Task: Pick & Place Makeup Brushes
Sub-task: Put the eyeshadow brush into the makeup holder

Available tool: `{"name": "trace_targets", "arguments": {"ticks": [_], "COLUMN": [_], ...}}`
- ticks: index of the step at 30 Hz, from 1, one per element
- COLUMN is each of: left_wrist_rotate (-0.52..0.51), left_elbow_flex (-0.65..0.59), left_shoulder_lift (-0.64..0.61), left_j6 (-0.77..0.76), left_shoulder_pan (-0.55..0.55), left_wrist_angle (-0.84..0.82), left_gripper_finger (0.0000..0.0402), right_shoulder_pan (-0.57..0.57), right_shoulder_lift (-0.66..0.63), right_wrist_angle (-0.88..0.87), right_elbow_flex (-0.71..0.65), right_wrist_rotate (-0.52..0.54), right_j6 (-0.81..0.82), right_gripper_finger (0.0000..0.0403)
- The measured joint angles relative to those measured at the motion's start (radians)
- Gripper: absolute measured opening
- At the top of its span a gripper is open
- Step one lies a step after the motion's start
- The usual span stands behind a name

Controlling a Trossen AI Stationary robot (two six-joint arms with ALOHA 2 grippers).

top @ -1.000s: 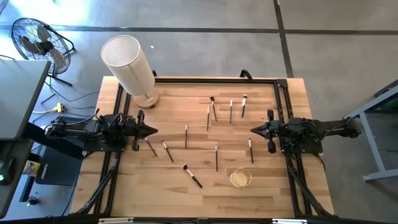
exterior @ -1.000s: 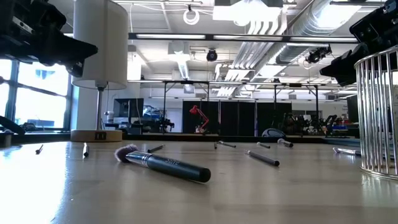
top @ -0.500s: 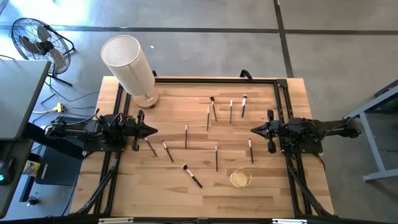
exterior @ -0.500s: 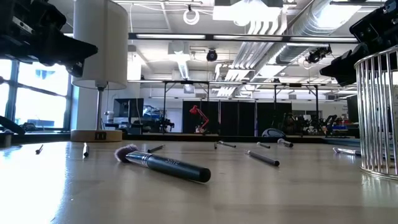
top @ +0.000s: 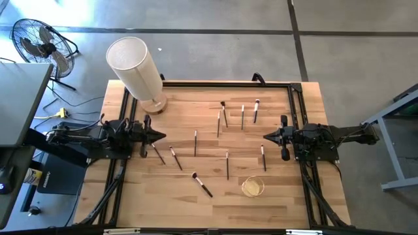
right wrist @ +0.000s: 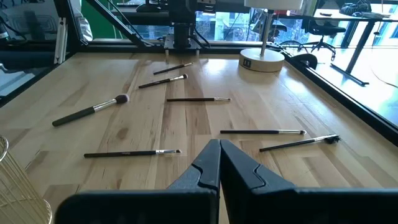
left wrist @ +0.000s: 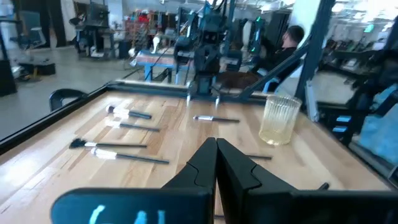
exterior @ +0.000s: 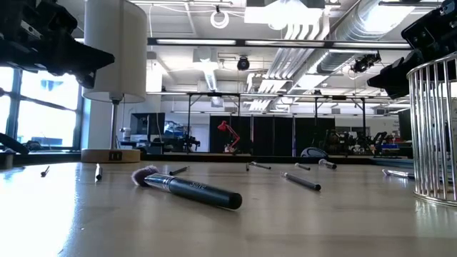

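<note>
Several thin makeup brushes lie flat and scattered on the wooden table: a dark thick-handled one near the front, also in the low view, others around the middle and far side. My left gripper hovers shut at the table's left side, above the nearest brush; its fingertips meet in the left wrist view. My right gripper hovers shut at the right side, near another brush. Neither touches anything.
A gold wire cup stands near the front right, close to the low camera. A white-shaded lamp stands on its round base at the far left corner. A black frame borders the table. A person sits beyond the table.
</note>
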Motion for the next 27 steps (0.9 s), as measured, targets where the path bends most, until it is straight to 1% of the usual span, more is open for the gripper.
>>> {"name": "trace_targets", "arguments": {"ticks": [4, 6, 9, 11, 15, 17, 18, 22, 24, 25, 27], "left_wrist_rotate": [-0.093, -0.127, -0.154, -0.18, -0.244, -0.257, -0.267, -0.343, -0.332, -0.304, -0.248], "left_elbow_flex": [0.107, 0.174, 0.289, 0.374, 0.569, 0.669, 0.716, 0.895, 0.952, 0.974, 1.0], "left_shoulder_lift": [0.154, 0.249, 0.43, 0.56, 0.815, 0.936, 0.993, 1.2, 1.278, 1.31, 1.365], "left_j6": [0.037, 0.038, 0.028, -0.03, -0.21, -0.311, -0.395, -0.83, -1.007, -1.083, -1.197], "left_shoulder_pan": [0.0, 0.0, 0.0, 0.0, 0.0, 0.0, 0.0, 0.008, 0.015, 0.016, 0.014], "left_wrist_angle": [0.04, 0.028, 0.034, 0.015, -0.097, -0.195, -0.271, -0.567, -0.741, -0.821, -0.915], "left_gripper_finger": [0.0001, 0.0001, 0.0001, 0.0001, 0.0001, 0.0001, 0.0001, 0.0001, 0.0001, 0.0001, 0.0001], "right_shoulder_pan": [0.0, 0.0, 0.0, 0.0, 0.0, 0.0, 0.0, 0.0, 0.0, 0.0, 0.0], "right_shoulder_lift": [0.0, 0.0, 0.0, 0.0, 0.0, 0.0, 0.0, 0.0, 0.0, 0.0, 0.0], "right_wrist_angle": [0.0, 0.0, 0.0, 0.0, 0.0, 0.0, 0.0, 0.0, 0.0, 0.0, 0.0], "right_elbow_flex": [0.0, 0.0, 0.0, 0.0, 0.0, 0.0, 0.0, 0.0, 0.0, 0.0, 0.0], "right_wrist_rotate": [0.0, 0.0, 0.0, 0.0, 0.0, 0.0, 0.0, 0.0, 0.0, 0.0, 0.0], "right_j6": [0.0, 0.0, 0.0, 0.0, 0.0, 0.0, 0.0, 0.0, 0.0, 0.0, 0.0], "right_gripper_finger": [0.0, 0.0, 0.0, 0.0, 0.0, 0.0, 0.0, 0.0, 0.0, 0.0, 0.0]}}
